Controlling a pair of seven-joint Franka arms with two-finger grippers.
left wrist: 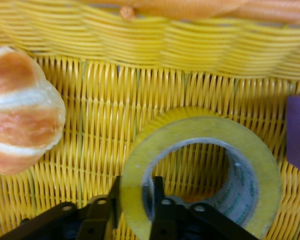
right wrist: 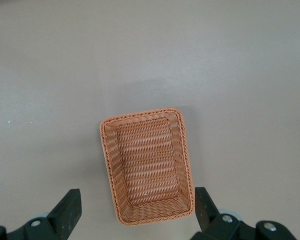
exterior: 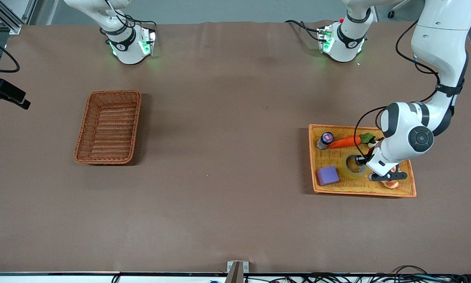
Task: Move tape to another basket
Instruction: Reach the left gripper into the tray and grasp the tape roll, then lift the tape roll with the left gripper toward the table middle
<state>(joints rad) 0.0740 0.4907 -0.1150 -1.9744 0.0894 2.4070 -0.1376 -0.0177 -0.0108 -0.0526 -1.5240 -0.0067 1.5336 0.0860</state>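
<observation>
Black fingers [left wrist: 157, 205] of the left gripper [left wrist: 134, 207] are clamped on the wall of the tape [left wrist: 240, 150], which lies in the yellow tray [exterior: 376, 188] beside a bread roll [left wrist: 20, 110]. Right gripper [right wrist: 135, 210] waits, jaws apart, above the basket [exterior: 109, 126].

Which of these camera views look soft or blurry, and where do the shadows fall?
Front view: sharp, even light; the basket casts a soft shadow toward the left arm's end. Left wrist view: the tape and bread roll look soft, colours oversaturated. Right wrist view: basket crisp, right gripper fingers sharp too.
</observation>
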